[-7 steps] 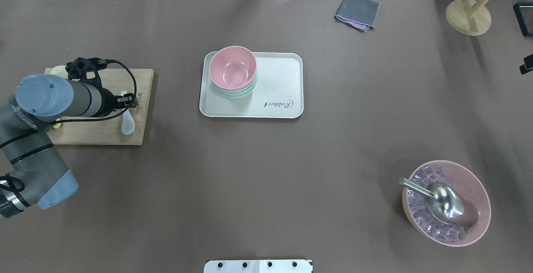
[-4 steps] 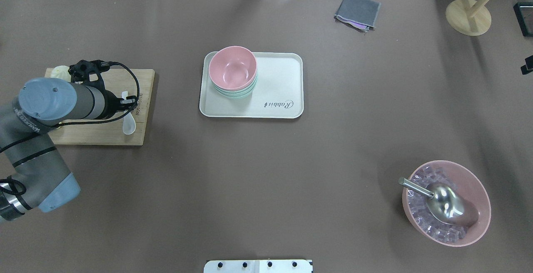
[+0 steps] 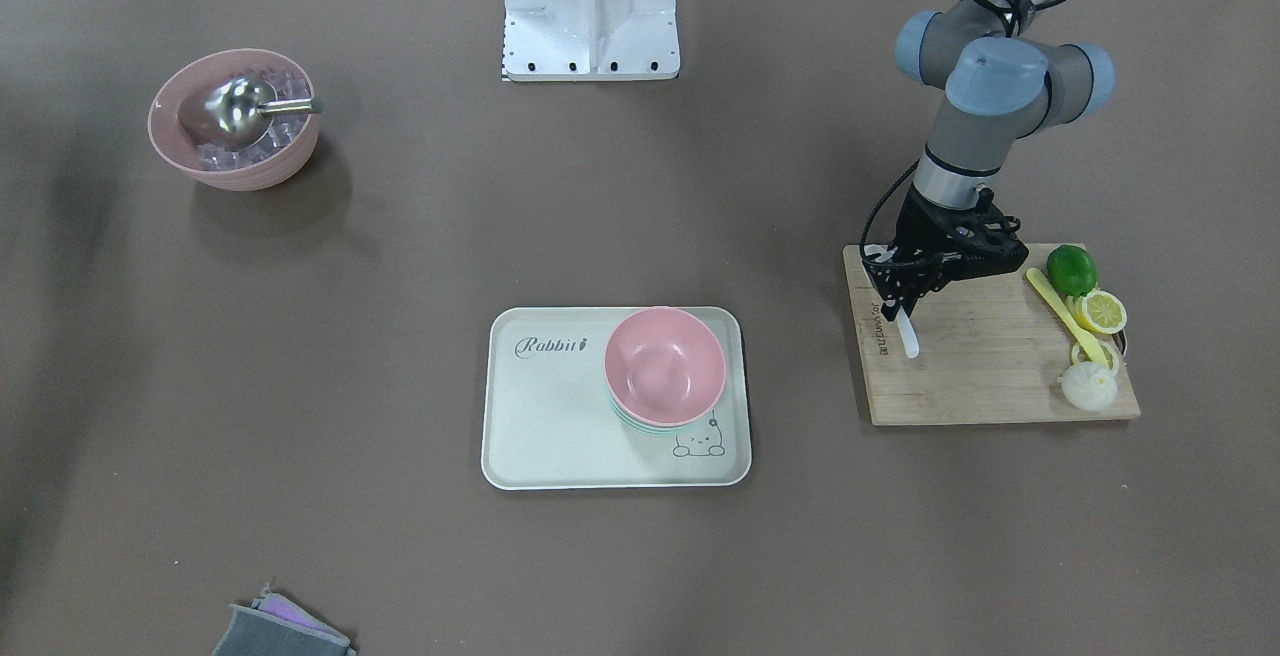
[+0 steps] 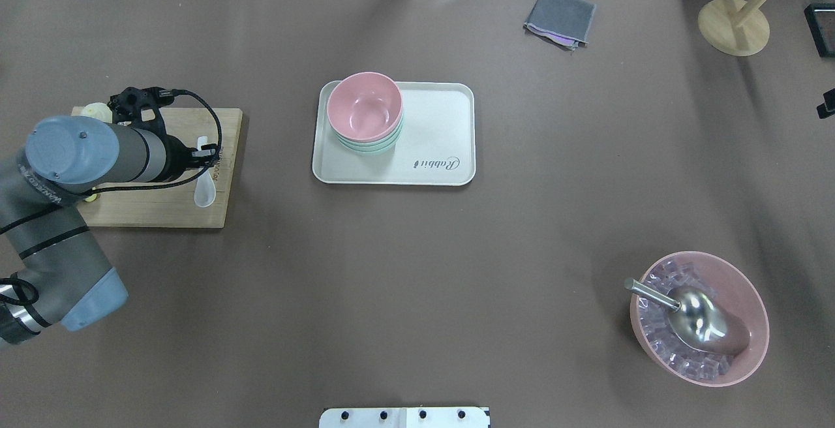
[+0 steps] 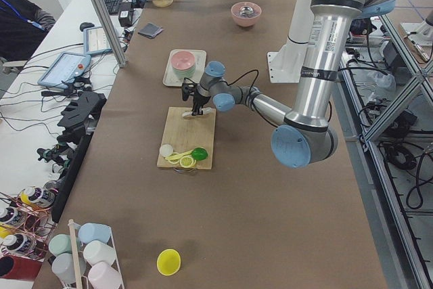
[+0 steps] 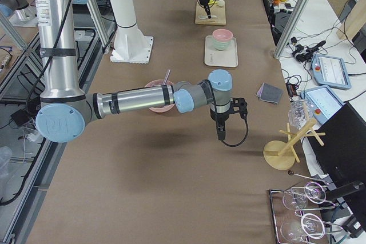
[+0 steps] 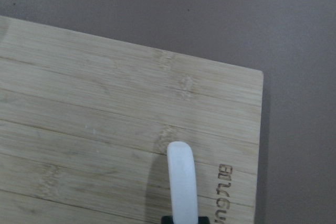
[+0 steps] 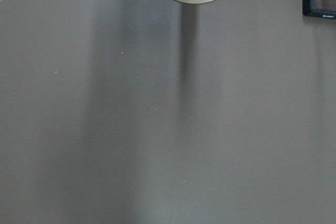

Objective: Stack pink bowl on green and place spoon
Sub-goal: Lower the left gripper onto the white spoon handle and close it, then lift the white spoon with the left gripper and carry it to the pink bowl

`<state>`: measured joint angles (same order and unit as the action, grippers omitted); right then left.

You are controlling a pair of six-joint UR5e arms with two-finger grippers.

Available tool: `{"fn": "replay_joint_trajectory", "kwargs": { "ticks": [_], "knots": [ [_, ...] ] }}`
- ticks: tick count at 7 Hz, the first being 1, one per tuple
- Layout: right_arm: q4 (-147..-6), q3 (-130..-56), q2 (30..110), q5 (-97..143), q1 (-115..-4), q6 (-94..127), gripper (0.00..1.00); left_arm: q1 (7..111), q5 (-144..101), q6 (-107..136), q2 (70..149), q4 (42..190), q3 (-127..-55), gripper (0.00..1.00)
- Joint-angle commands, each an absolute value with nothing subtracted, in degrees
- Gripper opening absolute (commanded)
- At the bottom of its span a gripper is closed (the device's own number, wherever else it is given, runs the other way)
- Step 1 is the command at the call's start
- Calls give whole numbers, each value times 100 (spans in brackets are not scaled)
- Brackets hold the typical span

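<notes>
Brown covering is spread over the whole table (image 4: pixel 417 252), and a cream tray (image 4: pixel 437 128) is seen at the upper middle of the overhead view. At the left end of this tray the pink bowl (image 4: pixel 363 107) is already nested on the green bowl (image 4: pixel 372 148), so the stacking is judged to be done and only the spoon is left to place. The white spoon (image 4: pixel 204 190) is found at the left of the overhead view, over the right end of a wooden cutting board (image 4: pixel 150 209), well apart from the tray. It is pinched by the left gripper (image 3: pixel 897 301), whose fingers are drawn narrow on the handle. Some trouble can be expected from here. The handle is thin and smooth, so the spoon may be turned or slipped in the jaws during the carry across the table. If it is lowered carelessly, the stacked bowls, which stand close to the tray's rim, may be pushed or tipped. Relative to the claw, the scoop end is projected toward the bottom of the overhead frame. The handle tip is projected the opposite way and is shown at the bottom centre of the left wrist view, beside the board's lettering. Whether the right gripper (image 6: pixel 220 134) is wide or narrow cannot be told.
</notes>
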<state>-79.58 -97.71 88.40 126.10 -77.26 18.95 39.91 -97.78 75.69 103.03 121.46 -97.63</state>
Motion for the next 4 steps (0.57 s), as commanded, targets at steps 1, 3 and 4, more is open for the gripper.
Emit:
{"fn": "replay_joint_trajectory", "kwargs": {
  "ticks": [1,3,4],
  "knots": [
    [-7954,-9747,9095,12630,-7726,1785,100,4060,-9494,8179,11007,11511,-9835,0],
    [-7954,-9791,9219,12691,-7726,1679,100,4017,-9273,8960,12316,10086,-9809,0],
    [-7954,-9791,9237,12683,-7726,1679,100,3999,-9264,9278,12862,9855,-9548,0]
  ]
}}
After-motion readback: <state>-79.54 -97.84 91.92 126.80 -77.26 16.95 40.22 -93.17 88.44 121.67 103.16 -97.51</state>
